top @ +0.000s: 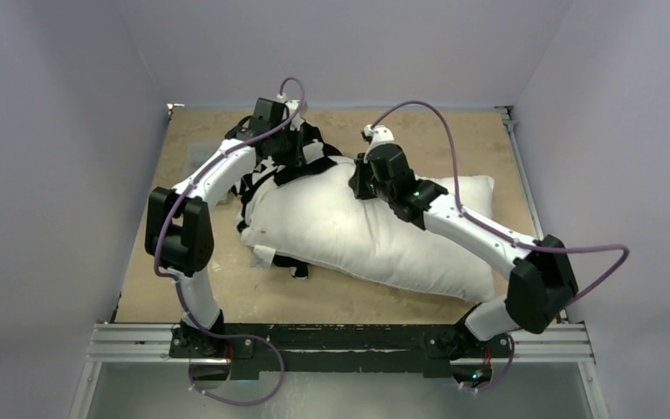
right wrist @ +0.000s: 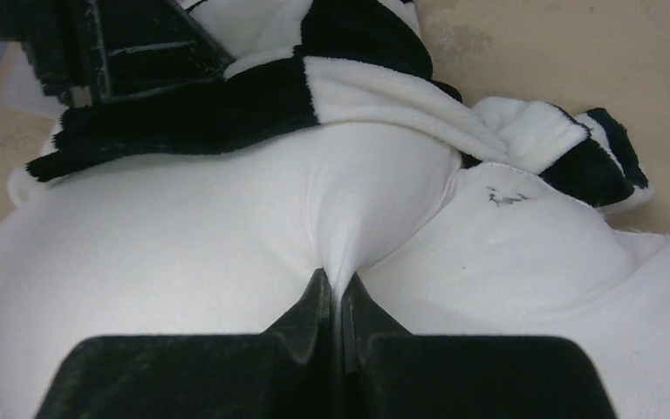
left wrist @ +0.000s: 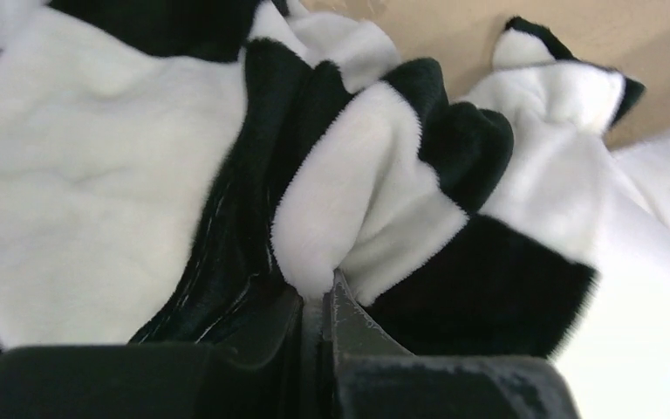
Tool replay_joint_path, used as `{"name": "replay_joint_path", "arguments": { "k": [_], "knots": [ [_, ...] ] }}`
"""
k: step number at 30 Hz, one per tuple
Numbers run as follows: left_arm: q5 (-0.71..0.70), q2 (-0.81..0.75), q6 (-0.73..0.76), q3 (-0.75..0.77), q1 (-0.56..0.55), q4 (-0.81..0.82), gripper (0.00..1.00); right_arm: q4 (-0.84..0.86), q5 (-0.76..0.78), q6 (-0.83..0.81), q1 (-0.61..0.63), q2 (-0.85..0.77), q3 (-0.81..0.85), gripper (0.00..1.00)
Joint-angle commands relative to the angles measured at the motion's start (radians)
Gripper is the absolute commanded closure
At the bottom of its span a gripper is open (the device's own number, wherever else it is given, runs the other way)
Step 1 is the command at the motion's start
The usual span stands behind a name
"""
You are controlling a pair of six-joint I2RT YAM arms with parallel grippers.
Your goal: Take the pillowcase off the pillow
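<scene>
The plump white pillow (top: pixel 375 231) lies across the middle of the table, bare over most of its length. The black-and-white checkered pillowcase (top: pixel 292 161) is bunched around its far left end, with a scrap showing under the near edge. My left gripper (top: pixel 295 155) is shut on a white fold of the pillowcase (left wrist: pixel 331 218), its fingertips (left wrist: pixel 342 301) pinched tight on the plush. My right gripper (top: pixel 362 179) is shut on a pinch of the pillow (right wrist: pixel 227 236) cloth, just short of the bunched pillowcase (right wrist: pixel 349 78).
A tan board (top: pixel 480 144) covers the table between lilac walls. A metal rail (top: pixel 340 342) carrying both arm bases runs along the near edge. Purple cables loop above each arm.
</scene>
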Motion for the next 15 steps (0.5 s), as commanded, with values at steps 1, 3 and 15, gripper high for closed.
{"name": "replay_joint_path", "arguments": {
  "k": [1,3,15],
  "knots": [
    [-0.148,-0.065,-0.053,0.051,0.067,0.031,1.00,-0.063,-0.012,0.020,0.013,-0.177,-0.014,1.00],
    [-0.182,-0.084,-0.082,0.064,0.109,0.058,1.00,-0.061,-0.043,0.019,0.013,-0.244,-0.015,1.00],
    [-0.263,-0.101,-0.088,0.188,0.196,0.045,1.00,-0.035,0.010,0.049,0.011,-0.539,0.026,1.00]
  ]
}}
